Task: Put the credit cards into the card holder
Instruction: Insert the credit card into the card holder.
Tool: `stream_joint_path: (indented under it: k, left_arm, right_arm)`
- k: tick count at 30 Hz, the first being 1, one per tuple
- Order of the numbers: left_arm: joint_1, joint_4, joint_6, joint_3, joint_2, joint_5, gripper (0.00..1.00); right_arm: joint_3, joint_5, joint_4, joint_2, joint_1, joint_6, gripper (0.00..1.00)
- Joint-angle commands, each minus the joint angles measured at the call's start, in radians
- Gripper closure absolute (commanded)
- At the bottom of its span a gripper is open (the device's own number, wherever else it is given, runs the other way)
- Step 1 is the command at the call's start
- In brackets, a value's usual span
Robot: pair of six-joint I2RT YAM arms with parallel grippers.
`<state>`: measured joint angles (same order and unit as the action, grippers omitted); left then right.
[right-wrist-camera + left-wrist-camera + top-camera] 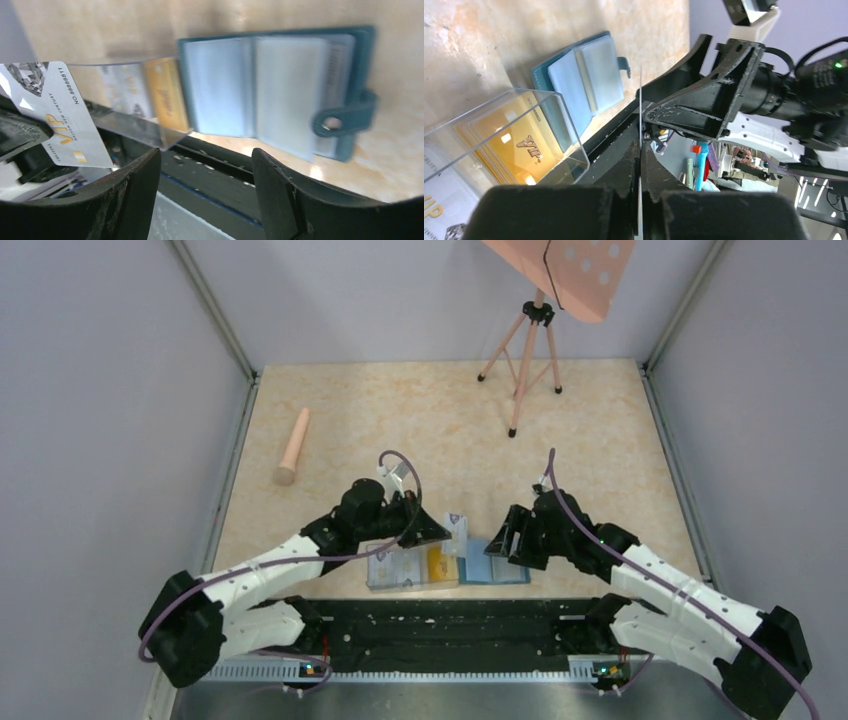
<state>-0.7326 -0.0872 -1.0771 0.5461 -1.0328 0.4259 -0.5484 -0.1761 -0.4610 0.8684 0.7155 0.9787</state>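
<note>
Teal holder open at near edge of table, right of clear box. Pinches white card edge-on in left end effector; right end effector spread, empty. Risks card twisting, unpinned holder sliding.

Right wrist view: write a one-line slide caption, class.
Open right hand faces the open teal card holder; left hand holds a silver VIP card.

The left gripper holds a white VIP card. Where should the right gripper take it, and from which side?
Probably best to grip the free end of the white card that sticks out past the left gripper. The card is pinched on its flat faces and is very thin, so the open right gripper should come toward that free end, one finger on each face.
</note>
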Motion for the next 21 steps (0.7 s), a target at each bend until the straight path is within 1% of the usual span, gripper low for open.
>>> stream_joint_path:
  k: [1, 7, 11, 14, 17, 19, 21]
  left_arm:
    - [-0.043, -0.172, -0.038, 0.034, -0.131, -0.009, 1.0]
    - [-0.117, -0.163, -0.033, 0.123, -0.308, -0.067, 1.0]
    - [-0.153, -0.134, -0.052, 0.168, -0.4, -0.114, 1.0]
    - [-0.177, -0.092, -0.064, 0.205, -0.456, -0.151, 1.0]
    - [-0.195, -0.051, -0.062, 0.243, -0.512, -0.176, 1.0]
    - [-0.206, -0.015, -0.054, 0.27, -0.544, -0.191, 1.0]
    - [-0.214, 0.033, -0.052, 0.294, -0.569, -0.218, 1.0]
  right_arm:
    - [-0.025, 0.124, -0.195, 0.01, -0.022, -0.046, 0.35]
    - [0.019, 0.162, -0.196, 0.036, -0.041, -0.033, 0.37]
    - [0.041, 0.153, -0.183, 0.065, -0.068, -0.041, 0.38]
    - [0.072, 0.107, -0.152, 0.079, -0.11, -0.054, 0.39]
    - [0.114, 0.037, -0.11, 0.081, -0.181, -0.076, 0.4]
    - [0.134, 0.001, -0.089, 0.08, -0.213, -0.089, 0.46]
    - [0.142, -0.014, -0.078, 0.082, -0.23, -0.098, 0.5]
